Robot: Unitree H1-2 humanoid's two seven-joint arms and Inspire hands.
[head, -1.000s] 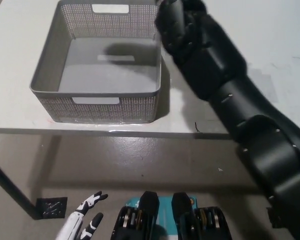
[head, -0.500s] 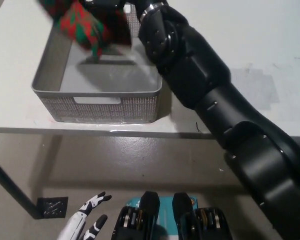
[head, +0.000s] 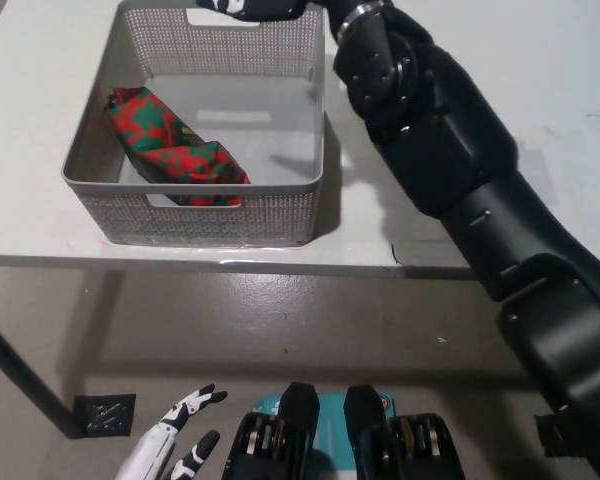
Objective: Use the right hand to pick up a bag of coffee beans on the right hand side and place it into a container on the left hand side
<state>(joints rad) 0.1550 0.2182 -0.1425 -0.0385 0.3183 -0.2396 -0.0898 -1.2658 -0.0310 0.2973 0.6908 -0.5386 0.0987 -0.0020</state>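
The bag (head: 172,147) is red and green with a busy pattern. It lies flat inside the container (head: 208,214), on the bottom. It sits slanted, from the back left side down to the front wall, and its front end touches that wall. The container is a gray box with tiny holes in its walls and handle slots. It stands upright on the white worktop (head: 500,100), near the front edge.

The container (head: 195,200) sits on the table (head: 500,120), below and to the left of the right hand (head: 255,8), which hangs over its far rim. The bag of coffee beans (head: 170,145) lies inside, toward the near-left. The left hand (head: 175,445) rests low, before the table's edge.
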